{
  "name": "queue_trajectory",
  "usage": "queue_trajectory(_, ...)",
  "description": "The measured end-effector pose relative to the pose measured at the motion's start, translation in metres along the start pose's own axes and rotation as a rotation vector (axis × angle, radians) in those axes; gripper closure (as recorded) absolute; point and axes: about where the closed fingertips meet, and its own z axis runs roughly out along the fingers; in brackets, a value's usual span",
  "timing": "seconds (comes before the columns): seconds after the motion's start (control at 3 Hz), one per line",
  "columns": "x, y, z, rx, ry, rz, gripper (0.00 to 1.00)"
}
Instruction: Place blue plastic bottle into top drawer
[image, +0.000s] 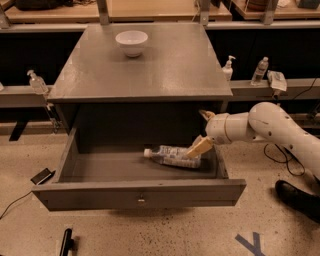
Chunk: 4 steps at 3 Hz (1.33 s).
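Where the top drawer (100, 192) stands pulled out, the blue plastic bottle (170, 155) lies on its side on the drawer floor, cap leftward. The pincer (196, 133) hangs over the bottle's right end, fingers spread wide, gripping nothing. A white bowl (131, 41) sits far back on the grey bench (150, 75).

You have one gripper (202, 131) at the right of one top drawer (100, 189), one blue plastic bottle (172, 155), one white bowl (131, 42), two pump-top bottles (228, 68), one water bottle (259, 70).

White bowl (131, 42) on grey tabletop (165, 75); pump bottle (228, 68) and small water bottle (259, 70) on side ledge (280, 89).
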Motion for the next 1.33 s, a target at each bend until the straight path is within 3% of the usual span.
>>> queue_trajectory(0.33,-0.004,-0.003,-0.021,0.031,-0.016,0.025,0.00)
queue_trajectory(0.67,0.006,0.006,-0.032,0.060,-0.113,0.107,0.00)
queue_trajectory(1.0,0.033,0.026,-0.070,0.103,-0.258,0.256,0.00)
queue_trajectory(1.33,0.045,0.026,-0.089,0.135,-0.271,0.286,0.00)
